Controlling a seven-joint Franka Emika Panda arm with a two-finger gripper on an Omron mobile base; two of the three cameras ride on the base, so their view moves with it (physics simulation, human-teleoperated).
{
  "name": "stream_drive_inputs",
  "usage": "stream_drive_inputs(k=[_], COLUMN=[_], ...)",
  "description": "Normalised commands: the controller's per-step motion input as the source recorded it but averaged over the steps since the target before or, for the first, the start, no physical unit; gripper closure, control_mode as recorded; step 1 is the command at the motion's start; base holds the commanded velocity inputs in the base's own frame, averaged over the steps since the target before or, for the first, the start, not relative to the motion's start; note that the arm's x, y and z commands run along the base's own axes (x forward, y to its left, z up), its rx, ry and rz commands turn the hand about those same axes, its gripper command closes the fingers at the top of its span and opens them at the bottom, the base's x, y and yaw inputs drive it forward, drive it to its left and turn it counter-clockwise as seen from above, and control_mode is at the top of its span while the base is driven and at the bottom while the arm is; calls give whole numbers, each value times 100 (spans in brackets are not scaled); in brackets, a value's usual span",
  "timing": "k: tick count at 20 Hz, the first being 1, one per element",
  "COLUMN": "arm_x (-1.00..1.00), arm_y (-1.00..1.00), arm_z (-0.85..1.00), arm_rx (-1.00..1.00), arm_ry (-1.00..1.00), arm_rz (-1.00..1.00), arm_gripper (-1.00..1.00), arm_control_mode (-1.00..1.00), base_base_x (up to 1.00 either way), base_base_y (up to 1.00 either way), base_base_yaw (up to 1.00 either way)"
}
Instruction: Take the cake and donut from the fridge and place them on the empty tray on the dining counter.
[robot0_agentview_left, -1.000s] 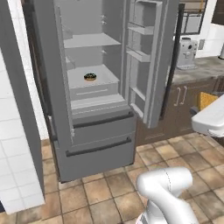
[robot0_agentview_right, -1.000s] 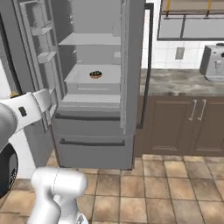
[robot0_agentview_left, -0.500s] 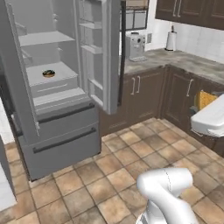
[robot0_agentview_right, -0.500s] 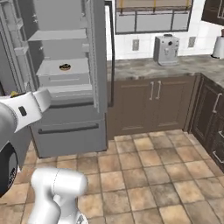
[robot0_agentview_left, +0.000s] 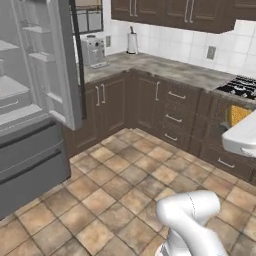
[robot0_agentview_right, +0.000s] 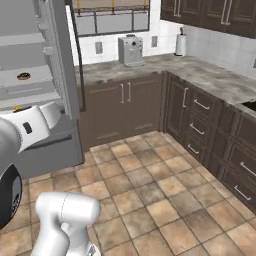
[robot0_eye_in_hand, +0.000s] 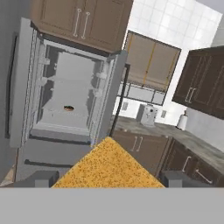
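The task looks about a quarter done, I think. The small yellow-orange spongy cake sits right between the two small dark finger tips of the hand in the hand view, so the hand is clenched on the cake and the cake is out of the tall grey steel fridge. The fridge doors stand open. The small round donut with dark chocolate glaze lies on a pale grey shelf inside the fridge, and it also shows as a tiny dark ring on the shelf at the left of the right base view. So the donut is not picked up yet. What is left: carry the cake to the tray, put it down, come back for the donut, and carry that over too. The dark cabinets and the grey stone tabletop along the wall with a silver coffee machine on it are right next to the fridge (this is not the dining island, as far as I can tell). The cake is cut off at the bottom of the hand view, so I cannot see all of it. The donut is too small to make out its specks. In the left base view the fridge is cut off at the edge.
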Motion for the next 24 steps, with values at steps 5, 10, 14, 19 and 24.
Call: stream_drive_inputs(k=[5,10,14,19,24], arm_x=[0,0,0,0,0], arm_y=[0,0,0,0,0], arm_z=[0,0,0,0,0], arm_rx=[0,0,0,0,0], arm_ry=[0,0,0,0,0], arm_rz=[0,0,0,0,0], arm_gripper=[100,100,100,100,100], arm_control_mode=[100,100,100,100,100], base_base_x=[3,9,14,23,24], base_base_y=[2,5,17,20,16], base_base_yaw=[-59,-63,-65,-69,-73])
